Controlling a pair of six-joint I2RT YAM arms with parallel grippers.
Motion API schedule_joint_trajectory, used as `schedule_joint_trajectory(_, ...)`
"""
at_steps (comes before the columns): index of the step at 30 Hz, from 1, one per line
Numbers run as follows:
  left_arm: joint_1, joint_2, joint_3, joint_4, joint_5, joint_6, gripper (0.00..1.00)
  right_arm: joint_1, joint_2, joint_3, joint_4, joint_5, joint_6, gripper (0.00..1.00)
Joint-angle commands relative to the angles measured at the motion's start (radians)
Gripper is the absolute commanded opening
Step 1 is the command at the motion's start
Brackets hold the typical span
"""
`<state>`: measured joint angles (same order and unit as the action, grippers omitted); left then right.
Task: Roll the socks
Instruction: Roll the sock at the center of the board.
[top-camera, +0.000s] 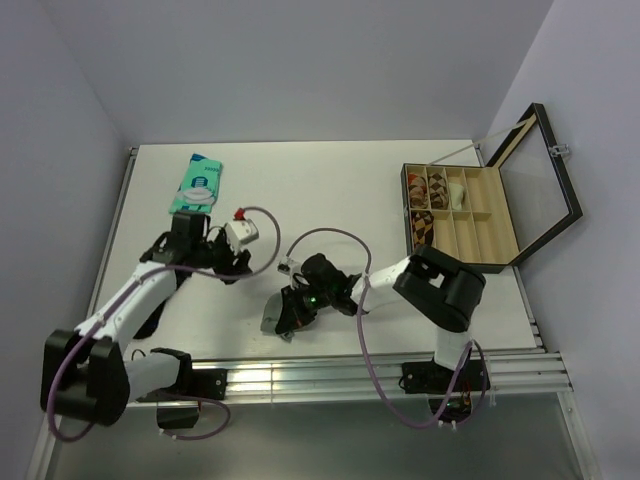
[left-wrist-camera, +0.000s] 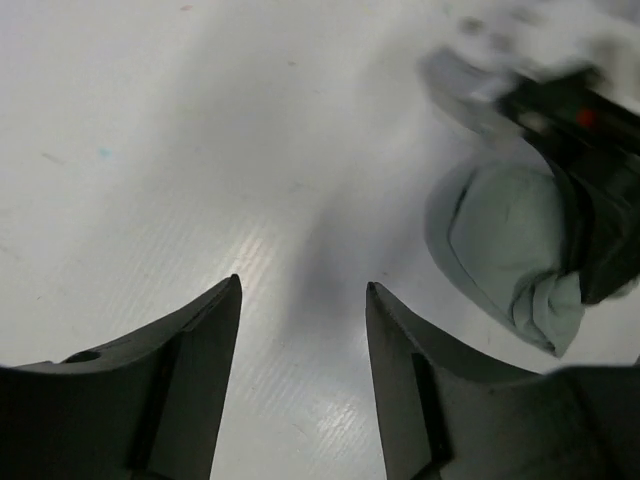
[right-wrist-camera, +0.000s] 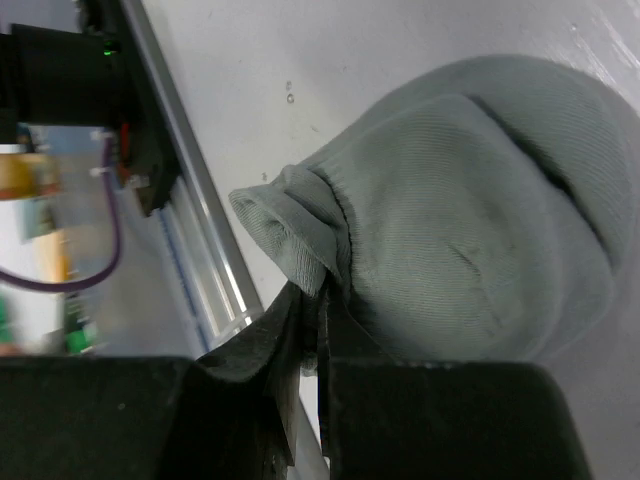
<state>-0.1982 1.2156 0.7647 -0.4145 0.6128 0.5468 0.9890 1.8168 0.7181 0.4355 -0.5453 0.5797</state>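
Note:
A grey sock (right-wrist-camera: 470, 220), bunched into a rounded bundle, lies near the table's front edge (top-camera: 272, 316). My right gripper (right-wrist-camera: 320, 305) is shut on a fold of its cuff; in the top view it (top-camera: 293, 308) sits right beside the bundle. My left gripper (left-wrist-camera: 303, 288) is open with only bare table between its fingers. It hovers up and to the left of the sock (left-wrist-camera: 505, 250), apart from it, and shows in the top view (top-camera: 235, 267) left of centre. Only grey fabric is visible on the sock.
A teal packet (top-camera: 196, 184) lies at the back left. A dark compartment box (top-camera: 455, 212) with its lid (top-camera: 540, 185) raised stands at the right. The metal rail (right-wrist-camera: 195, 215) of the table's front edge runs close beside the sock.

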Motion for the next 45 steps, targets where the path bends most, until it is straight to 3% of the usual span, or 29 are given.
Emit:
schedule_joint_trajectory(1,-0.084,-0.149,-0.132,0.121,-0.129,0.137,0.6,-0.059,0.093,0.003,-0.159,-0.158,0.04,0.02)
schedule_joint_trajectory(7,-0.234,-0.358,-0.274,0.146,-0.14,0.225,0.7,-0.121,0.145,0.035,-0.165,-0.266,0.094,0.03)
schedule_joint_trajectory(12,-0.322,-0.352,-0.294,0.088,-0.122,0.277,0.79,-0.144,0.182,0.067,-0.207,-0.3,0.103,0.03)
schedule_joint_trajectory(31,-0.607,-0.277,-0.324,0.039,-0.166,0.263,0.74,-0.2,0.228,0.161,-0.33,-0.3,0.086,0.02)
schedule_joint_trajectory(45,-0.724,-0.228,-0.381,0.241,-0.274,0.156,0.63,-0.213,0.228,0.13,-0.305,-0.298,0.083,0.0)
